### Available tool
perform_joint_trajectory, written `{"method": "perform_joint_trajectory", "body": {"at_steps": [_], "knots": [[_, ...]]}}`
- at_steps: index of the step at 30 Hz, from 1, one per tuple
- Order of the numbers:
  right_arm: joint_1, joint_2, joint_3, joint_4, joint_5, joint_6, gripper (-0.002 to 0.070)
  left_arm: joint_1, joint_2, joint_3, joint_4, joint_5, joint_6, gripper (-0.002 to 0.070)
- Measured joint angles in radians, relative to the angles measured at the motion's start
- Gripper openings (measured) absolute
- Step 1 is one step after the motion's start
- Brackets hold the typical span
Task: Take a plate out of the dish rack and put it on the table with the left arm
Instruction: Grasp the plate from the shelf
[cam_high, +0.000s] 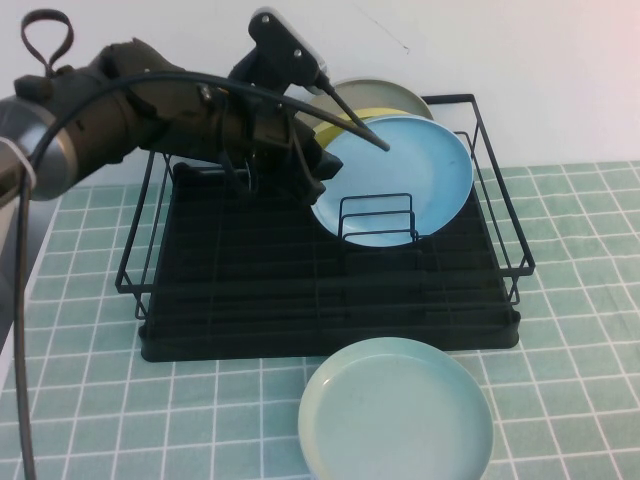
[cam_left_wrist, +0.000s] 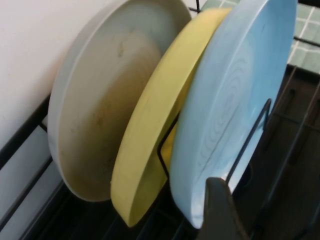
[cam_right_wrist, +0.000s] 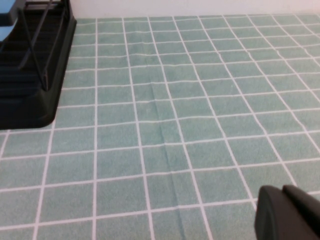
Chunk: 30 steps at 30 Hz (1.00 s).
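The sky-blue plate (cam_high: 400, 170) (cam_left_wrist: 235, 95) stands on edge in the black dish rack (cam_high: 330, 335), leaning on the small wire divider (cam_high: 377, 218). My left gripper (cam_high: 318, 172) reaches over the rack to the plate's left rim. It is open and holds nothing. In the left wrist view only one of its fingers (cam_left_wrist: 220, 212) shows, right next to the plate's lower rim. My right gripper (cam_right_wrist: 281, 194) is shut and empty, low over the table (cam_right_wrist: 165, 115) beside the rack's corner (cam_right_wrist: 30, 100); it is out of the high view.
A yellow plate (cam_left_wrist: 150, 150) (cam_high: 340, 125) and a pale grey plate (cam_left_wrist: 95, 105) (cam_high: 375, 95) stand behind the blue one. A mint-green plate (cam_high: 395, 412) lies flat on the table (cam_high: 580, 330) in front of the rack. A white wall is behind.
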Motion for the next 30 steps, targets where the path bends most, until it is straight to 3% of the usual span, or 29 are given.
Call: {"method": "perform_joint_trajectory", "body": {"at_steps": [18,30], "knots": [[0.000,0.000,0.000,0.000,0.000,0.000,-0.0002,-0.002,0.100,0.000,-0.121,-0.149,0.081,0.0393],[0.000,0.000,0.000,0.000,0.000,0.000,-0.0002,-0.002,0.150,0.000,-0.391,-0.192,0.286,0.0369]]}}
